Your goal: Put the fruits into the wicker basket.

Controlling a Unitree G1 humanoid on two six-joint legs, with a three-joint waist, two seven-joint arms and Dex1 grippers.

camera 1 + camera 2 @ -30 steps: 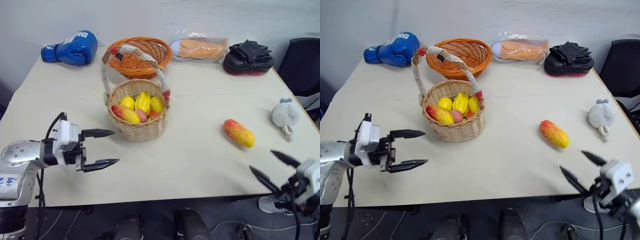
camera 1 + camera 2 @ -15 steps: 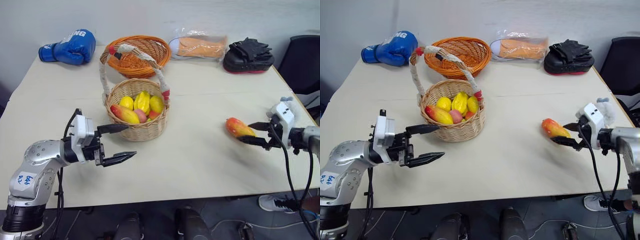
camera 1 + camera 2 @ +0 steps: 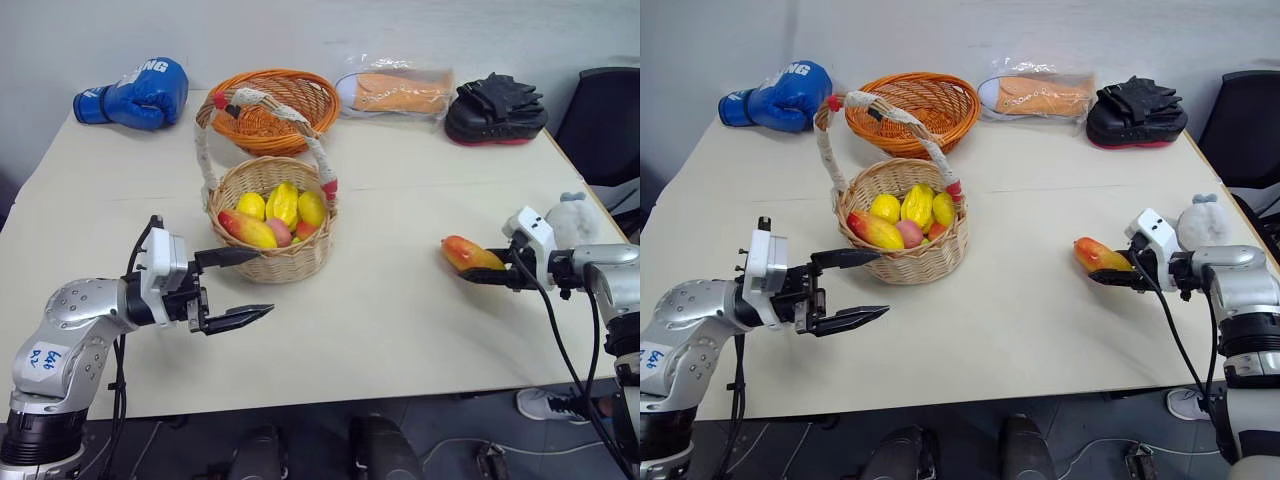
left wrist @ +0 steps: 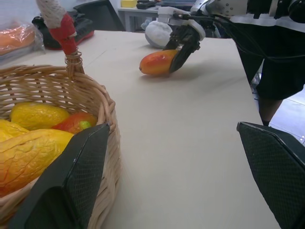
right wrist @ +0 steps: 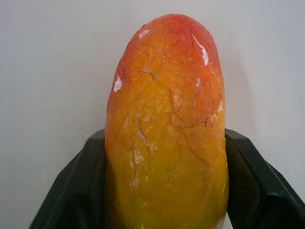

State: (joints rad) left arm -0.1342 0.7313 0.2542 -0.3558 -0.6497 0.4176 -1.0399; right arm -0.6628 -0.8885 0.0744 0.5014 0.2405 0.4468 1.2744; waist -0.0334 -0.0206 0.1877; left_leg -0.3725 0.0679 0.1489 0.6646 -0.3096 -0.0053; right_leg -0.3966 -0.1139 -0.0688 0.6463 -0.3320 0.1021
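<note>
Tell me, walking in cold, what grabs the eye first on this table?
Probably the wicker basket near the table's middle, heaped with yellow and red fruit under its tall wrapped handle. Next, the red-orange mango lying toward the right edge, with the right gripper closed around its near end. The left gripper hangs open just in front of the basket, and a blue boxing glove sits at the far left corner.
</note>
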